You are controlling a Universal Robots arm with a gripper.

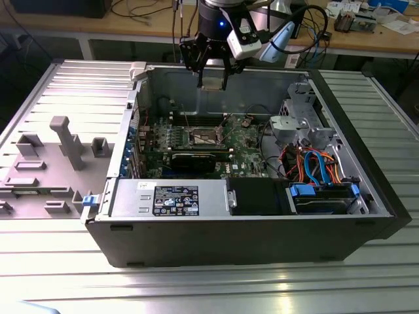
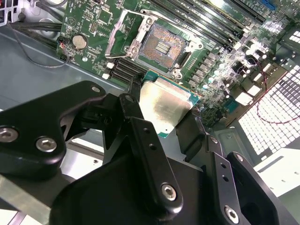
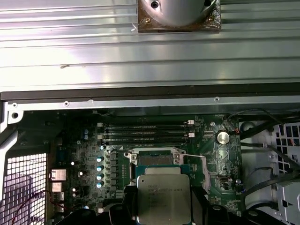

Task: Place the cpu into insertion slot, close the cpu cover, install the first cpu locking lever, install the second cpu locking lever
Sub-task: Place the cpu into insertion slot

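The jaws are clamped on two opposite edges of the cpu (image 2: 164, 105), holding it level in the air over the green board and well apart from it, inside the open computer case (image 1: 196, 235). In the second wrist view the insertion slot (image 2: 161, 44) lies bare, with the cpu cover (image 2: 116, 37) swung up off one edge and the memory slots (image 2: 206, 14) running just beside the two edges next to that one. In the exterior view a black card (image 1: 196, 159) lies on the slot's near side and the drive cage (image 1: 298, 124) stands well off to the exterior view's right.
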